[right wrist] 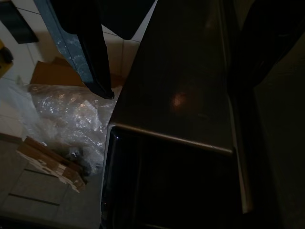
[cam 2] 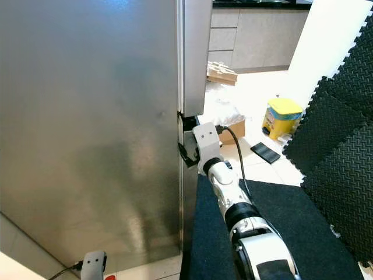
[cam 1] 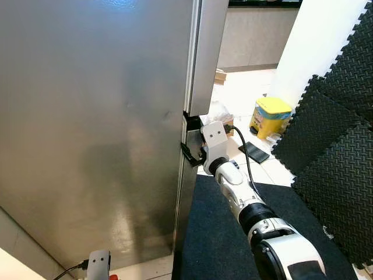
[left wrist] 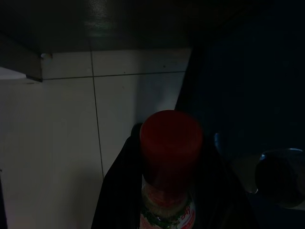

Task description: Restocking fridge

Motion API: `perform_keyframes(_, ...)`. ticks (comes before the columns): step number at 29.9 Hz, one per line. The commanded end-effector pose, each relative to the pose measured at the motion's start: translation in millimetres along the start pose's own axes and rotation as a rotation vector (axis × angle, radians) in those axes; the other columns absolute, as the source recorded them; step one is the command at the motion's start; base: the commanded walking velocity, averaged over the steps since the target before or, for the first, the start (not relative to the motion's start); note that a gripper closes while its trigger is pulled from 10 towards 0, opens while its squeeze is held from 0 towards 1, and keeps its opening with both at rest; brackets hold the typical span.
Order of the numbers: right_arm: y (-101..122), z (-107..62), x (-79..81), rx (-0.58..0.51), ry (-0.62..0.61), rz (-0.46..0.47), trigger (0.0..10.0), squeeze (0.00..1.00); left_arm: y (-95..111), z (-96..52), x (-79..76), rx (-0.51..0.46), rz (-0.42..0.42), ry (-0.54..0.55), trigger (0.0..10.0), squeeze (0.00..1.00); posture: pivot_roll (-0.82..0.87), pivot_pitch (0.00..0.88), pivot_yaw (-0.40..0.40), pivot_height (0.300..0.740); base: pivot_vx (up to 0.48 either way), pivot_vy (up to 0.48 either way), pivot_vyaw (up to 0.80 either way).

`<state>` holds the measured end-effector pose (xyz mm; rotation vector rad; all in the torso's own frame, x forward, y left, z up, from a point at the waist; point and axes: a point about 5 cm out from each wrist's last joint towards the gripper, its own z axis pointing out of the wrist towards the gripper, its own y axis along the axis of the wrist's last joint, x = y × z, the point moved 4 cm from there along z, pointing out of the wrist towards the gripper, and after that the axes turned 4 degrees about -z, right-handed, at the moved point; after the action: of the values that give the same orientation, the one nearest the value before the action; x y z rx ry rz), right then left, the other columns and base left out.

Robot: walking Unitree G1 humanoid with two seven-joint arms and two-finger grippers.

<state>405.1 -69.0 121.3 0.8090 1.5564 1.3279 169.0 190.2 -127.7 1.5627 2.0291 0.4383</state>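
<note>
The right pincer reaches the edge of the closed steel fridge, its fingers spread around the door's edge at the handle recess. The left pincer, low over the tiled floor, pinches a red-capped bottle.
</note>
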Motion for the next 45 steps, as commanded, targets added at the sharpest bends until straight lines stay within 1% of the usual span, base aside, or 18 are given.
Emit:
perform_keyframes(1, 16, 4.6, -18.6, -0.039, -0.086, -0.010, 10.0, 0.00, -12, -1.9, 0.2, 0.044, 0.003, -0.003, 10.0, 0.00, -0.04, 0.000, -0.032, 0.740, 0.000, 0.000, 0.00)
perform_keyframes(3, 14, 2.7, -26.7, -0.030, -0.123, -0.019, 10.0, 0.00, -12, -1.8, -0.4, 0.045, 0.005, -0.005, 10.0, 0.00, -0.05, 0.000, -0.032, 0.740, 0.000, 0.000, 0.00)
perform_keyframes(4, 14, 2.7, -26.7, -0.030, -0.123, -0.019, 10.0, 0.00, -12, -1.8, -0.4, 0.045, 0.005, -0.005, 10.0, 0.00, -0.05, 0.000, -0.032, 0.740, 0.000, 0.000, 0.00)
perform_keyframes(5, 10, 0.4, -33.2, -0.013, -0.154, -0.029, 10.0, 0.00, -12, -1.7, -0.8, 0.046, 0.006, -0.007, 10.0, 0.00, -0.05, 0.000, -0.032, 0.740, 0.000, 0.000, 0.00)
perform_keyframes(7, 9, -0.4, -34.9, -0.007, -0.163, -0.032, 10.0, 0.00, -12, -1.7, -0.9, 0.046, 0.007, -0.008, 10.0, 0.00, -0.05, 0.000, -0.032, 0.740, 0.000, 0.000, 0.00)
perform_keyframes(10, 3, -3.4, -42.4, 0.020, -0.207, -0.037, 10.0, 0.00, -12, -1.6, -1.2, 0.046, 0.007, -0.010, 10.0, 0.00, -0.05, 0.000, -0.032, 0.740, 0.000, 0.000, 0.00)
perform_keyframes(11, 1, -5.1, -47.3, 0.030, -0.233, -0.041, 10.0, 0.00, -11, -1.3, -1.9, 0.045, 0.008, -0.012, 10.0, 0.00, -0.05, 0.000, -0.032, 0.740, 0.000, 0.000, 0.00)
perform_keyframes(13, 1, -5.1, -47.3, 0.030, -0.233, -0.041, 10.0, 0.00, -11, -1.3, -1.9, 0.045, 0.008, -0.012, 10.0, 0.00, -0.05, 0.000, -0.032, 0.740, 0.000, 0.000, 0.00)
perform_keyframes(14, -2, -6.8, -51.8, 0.041, -0.258, -0.043, 10.0, 0.00, -11, -1.2, -2.4, 0.045, 0.008, -0.013, 10.0, 0.00, -0.05, 0.000, -0.032, 0.740, 0.000, 0.000, 0.00)
perform_keyframes(16, -3, -7.5, -53.3, 0.045, -0.265, -0.044, 10.0, 0.00, -11, -1.2, -2.5, 0.045, 0.008, -0.014, 10.0, 0.00, -0.05, 0.000, -0.032, 0.740, 0.000, 0.000, 0.00)
perform_keyframes(20, -9, -12.2, -62.7, 0.068, -0.304, -0.041, 10.0, 0.00, -11, -1.2, -2.8, 0.046, 0.009, -0.016, 10.0, 0.00, -0.05, 0.000, -0.032, 0.740, 0.000, 0.000, 0.00)
perform_keyframes(22, -9, -12.2, -62.7, 0.068, -0.304, -0.041, 10.0, 0.00, -11, -1.2, -2.8, 0.046, 0.009, -0.016, 10.0, 0.00, -0.05, 0.000, -0.032, 0.740, 0.000, 0.000, 0.00)
perform_keyframes(24, -12, -15.2, -68.6, 0.079, -0.332, -0.042, 10.0, 0.00, -12, -1.4, -2.7, 0.048, 0.010, -0.017, 10.0, 0.00, -0.05, 0.000, -0.032, 0.740, 0.000, 0.000, 0.00)
perform_keyframes(30, -14, -18.0, -73.9, 0.089, -0.357, -0.048, 10.0, 0.00, -12, -1.5, -2.5, 0.049, 0.011, -0.018, 10.0, 0.00, -0.05, 0.000, -0.029, 0.740, 0.000, 0.000, 0.00)
perform_keyframes(31, -16, -19.7, -77.1, 0.096, -0.369, -0.050, 10.0, 0.00, -12, -1.4, -2.7, 0.048, 0.012, -0.019, 10.0, 0.00, -0.05, 0.000, -0.029, 0.740, 0.000, 0.000, 0.00)
perform_keyframes(37, -19, -23.3, -84.8, 0.111, -0.397, -0.053, 10.0, 0.00, -11, -1.2, -3.2, 0.047, 0.015, -0.021, 10.0, 0.00, -0.05, 0.000, -0.029, 0.740, 0.000, 0.000, 0.00)
perform_keyframes(45, -21, -25.8, -90.1, 0.122, -0.420, -0.059, 10.0, 0.00, -11, -1.3, -2.6, 0.048, 0.016, -0.021, 10.0, 0.00, -0.05, 0.000, -0.027, 0.740, 0.000, 0.000, 0.00)
